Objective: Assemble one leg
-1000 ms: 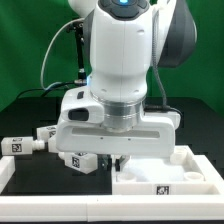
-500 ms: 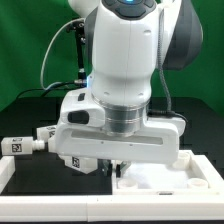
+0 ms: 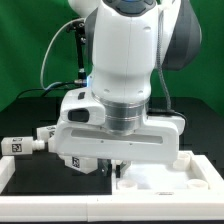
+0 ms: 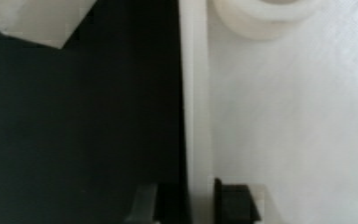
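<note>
Your pincer is down at the left rim of the large white tray-like piece, with the arm's bulky white wrist housing above it hiding much of the scene. In the wrist view you can see the pincer with one dark finger on each side of the tray's thin raised rim. One finger is over the dark desk and the other over the tray's white inside. Both sit very close to the rim, but the blur keeps you from telling whether they are clamped on it or only straddling it.

A round raised feature shows on the tray's white floor, near the rim. On the desk side a white shape is cut off by the picture's edge, and you cannot tell what it is.

The leg lies on the desk at the exterior view's left, tag facing the camera, well apart from the pincer and untouched. Another white piece is just beside it. A further tagged block sits under the wrist housing, beside the tray's left rim.
</note>
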Tool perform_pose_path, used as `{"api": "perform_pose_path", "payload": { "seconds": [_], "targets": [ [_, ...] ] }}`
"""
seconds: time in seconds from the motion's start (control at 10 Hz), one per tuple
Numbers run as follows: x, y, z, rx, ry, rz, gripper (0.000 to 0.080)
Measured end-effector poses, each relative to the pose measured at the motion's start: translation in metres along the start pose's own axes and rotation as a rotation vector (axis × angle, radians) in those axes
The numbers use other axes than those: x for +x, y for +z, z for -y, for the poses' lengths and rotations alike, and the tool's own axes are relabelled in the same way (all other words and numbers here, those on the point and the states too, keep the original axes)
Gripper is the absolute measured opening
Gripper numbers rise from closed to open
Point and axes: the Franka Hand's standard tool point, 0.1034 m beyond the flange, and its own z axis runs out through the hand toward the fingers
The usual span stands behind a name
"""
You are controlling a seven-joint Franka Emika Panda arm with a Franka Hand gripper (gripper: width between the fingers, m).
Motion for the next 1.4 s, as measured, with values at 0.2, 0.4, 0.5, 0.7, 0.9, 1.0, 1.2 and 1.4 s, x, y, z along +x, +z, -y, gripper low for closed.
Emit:
{"api": "perform_pose_path", "payload": {
  "seconds": [0.2,0.4,0.5,0.7,0.9,1.0,1.2,1.4],
  "targets": [
    [0.003,-0.001,0.001,0.0,0.003,0.004,0.0058],
    [0.007,-0.003,0.001,-0.002,0.008,0.016,0.0058],
    [0.007,-0.004,0.001,-0.002,0.005,0.019,0.0058],
    [0.006,-0.005,0.001,-0.001,-0.029,0.022,0.0058],
    [-0.001,-0.023,-0.003,0.0,-0.141,0.021,0.025],
    [-0.009,-0.032,-0.005,-0.001,-0.239,0.018,0.0433],
    [-0.027,-0.039,-0.011,0.008,-0.376,0.007,0.0631],
    [-0.032,-0.034,-0.017,0.006,-0.478,0.005,0.0644]
  ]
}}
